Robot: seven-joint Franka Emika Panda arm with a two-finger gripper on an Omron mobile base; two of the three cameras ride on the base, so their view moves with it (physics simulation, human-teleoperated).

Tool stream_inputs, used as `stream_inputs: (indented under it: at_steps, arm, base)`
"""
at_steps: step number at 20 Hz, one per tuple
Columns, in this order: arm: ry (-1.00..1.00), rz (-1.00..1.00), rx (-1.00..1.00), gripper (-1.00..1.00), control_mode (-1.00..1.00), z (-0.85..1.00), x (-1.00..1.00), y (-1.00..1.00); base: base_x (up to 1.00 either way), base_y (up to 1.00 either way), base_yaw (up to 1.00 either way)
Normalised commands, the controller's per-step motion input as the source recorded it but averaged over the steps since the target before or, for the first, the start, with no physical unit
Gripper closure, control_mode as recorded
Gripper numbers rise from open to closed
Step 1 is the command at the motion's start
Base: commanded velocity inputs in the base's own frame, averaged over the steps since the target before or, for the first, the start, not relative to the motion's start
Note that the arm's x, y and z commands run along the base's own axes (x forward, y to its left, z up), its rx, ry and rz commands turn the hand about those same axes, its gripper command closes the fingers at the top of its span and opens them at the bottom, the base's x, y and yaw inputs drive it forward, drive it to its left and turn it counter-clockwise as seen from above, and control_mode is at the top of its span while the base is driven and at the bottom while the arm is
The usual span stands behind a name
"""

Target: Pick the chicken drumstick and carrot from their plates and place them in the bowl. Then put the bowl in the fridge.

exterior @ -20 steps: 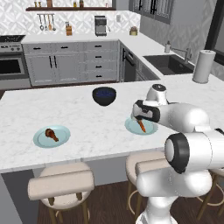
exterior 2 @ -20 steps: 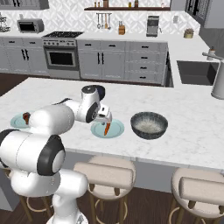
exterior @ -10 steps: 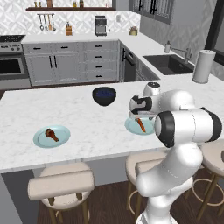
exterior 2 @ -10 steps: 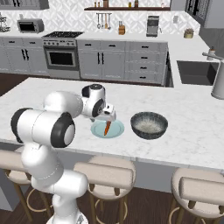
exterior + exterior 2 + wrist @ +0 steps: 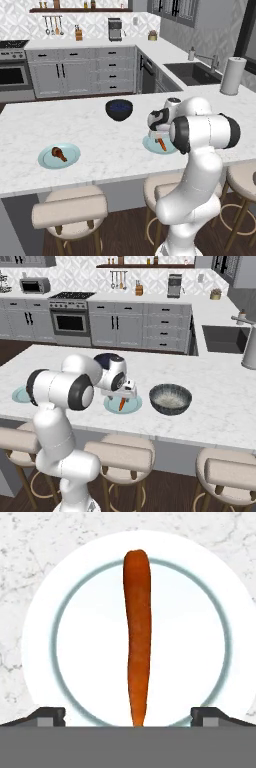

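The orange carrot (image 5: pixel 137 632) lies lengthwise on a pale teal plate (image 5: pixel 200 637), between my fingertips (image 5: pixel 50 716). My gripper (image 5: pixel 128 717) hangs just above it, open, with nothing held. From the base, the gripper (image 5: pixel 159 133) (image 5: pixel 128 394) points down over the carrot (image 5: pixel 163 146) (image 5: pixel 121 404) and its plate (image 5: pixel 150 145) (image 5: pixel 132 406). The reddish-brown chicken drumstick (image 5: pixel 58 153) rests on the other plate (image 5: pixel 73 150) (image 5: pixel 18 394) at the counter's left. The dark bowl (image 5: pixel 119 109) (image 5: pixel 170 398) stands apart from the carrot plate. The fridge is out of view.
Padded stools (image 5: pixel 70 210) (image 5: pixel 117 453) line the island's front edge. A paper towel roll (image 5: pixel 231 75) and a sink (image 5: pixel 192 72) sit on the right. Cabinets and an oven (image 5: pixel 70 318) stand along the back wall.
The arm's elbow has risen, and the hand stays at about the same height over the carrot plate. The jaws stay open.
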Motion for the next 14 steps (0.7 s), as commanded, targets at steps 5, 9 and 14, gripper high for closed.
stream_inputs:
  at_steps: [5,9,14]
  arm:
    - [0.04,0.07,0.00,-1.00,-1.00,-0.23,0.43,0.00]
    - [0.03,0.11,0.00,-1.00,-1.00,-0.18,0.52,-0.01]
    - [0.07,0.13,0.00,-1.00,-1.00,-0.29,0.34,-0.09]
  base:
    - [0.00,0.00,0.00]
    - [0.00,0.00,0.00]
    - [0.00,0.00,0.00]
